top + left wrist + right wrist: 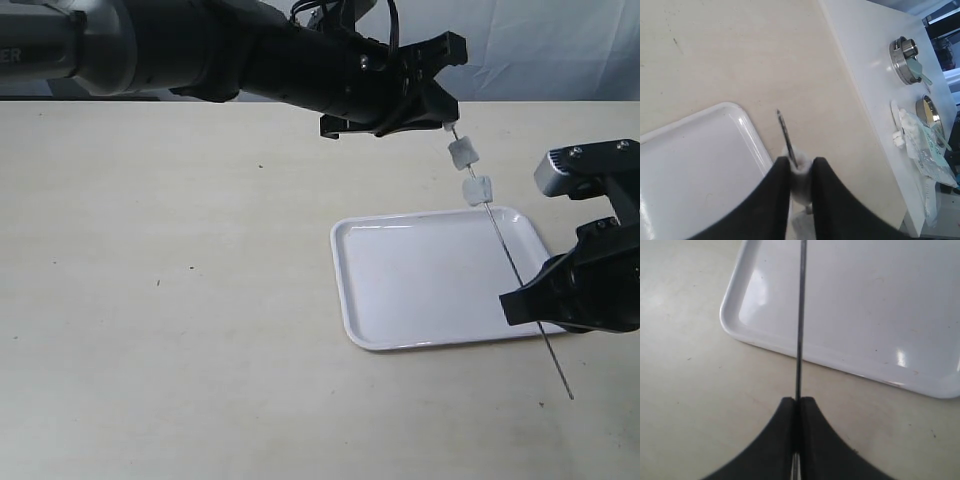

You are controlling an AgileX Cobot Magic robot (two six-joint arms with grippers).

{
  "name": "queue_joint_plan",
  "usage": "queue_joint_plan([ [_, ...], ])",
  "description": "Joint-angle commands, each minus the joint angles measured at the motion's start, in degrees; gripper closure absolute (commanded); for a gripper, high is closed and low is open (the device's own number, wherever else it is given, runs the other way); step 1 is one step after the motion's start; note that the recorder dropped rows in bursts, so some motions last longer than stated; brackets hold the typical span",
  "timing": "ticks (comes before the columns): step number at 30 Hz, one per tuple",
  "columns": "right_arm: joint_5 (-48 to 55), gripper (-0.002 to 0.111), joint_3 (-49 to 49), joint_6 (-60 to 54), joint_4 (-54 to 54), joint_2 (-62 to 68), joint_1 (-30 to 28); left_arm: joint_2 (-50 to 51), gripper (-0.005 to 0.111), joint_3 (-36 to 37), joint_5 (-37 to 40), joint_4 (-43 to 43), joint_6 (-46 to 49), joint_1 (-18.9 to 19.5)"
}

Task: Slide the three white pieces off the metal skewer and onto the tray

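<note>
Left wrist view shows the left gripper (799,170) with its jaws pinched against the top white piece (800,181), the tip of the metal skewer (785,132) poking out beyond it. In the exterior view the right gripper (522,300) is clamped tight on the skewer's lower part, holding it slanted above the right side of the tray (420,280). The two other white pieces (463,152) sit threaded on it just below the left gripper, slightly apart.

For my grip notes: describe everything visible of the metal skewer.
The skewer is a thin, straight, silvery rod, held tilted above the tray's right side. The right gripper pinches it near the lower end. The left gripper squeezes the top white piece near its pointed upper tip. Two more white pieces sit threaded below.
</note>
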Motion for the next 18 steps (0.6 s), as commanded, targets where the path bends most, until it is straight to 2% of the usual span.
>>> queue_joint_plan([
  [1,-0.6,0.109,0.0,-0.3,-0.3,-0.5,0.0,0.2,0.104,-0.3,1.0,-0.5,0.1,-0.4],
  [2,-0.6,0.109,0.0,-0.3,-0.3,-0.5,0.0,0.2,0.107,-0.3,1.0,-0.5,0.1,-0.4],
  [15,1.7,0.109,4.2,-0.4,1.9,-0.5,0.0,0.0,0.107,-0.9,-0.5,-0.8,0.2,0.1],
  [18,3.3,0.109,4.3,-3.6,5.9,-0.5,0.0,0.0,0.107,-1.1,-1.6,-0.5,0.6,0.5],
])
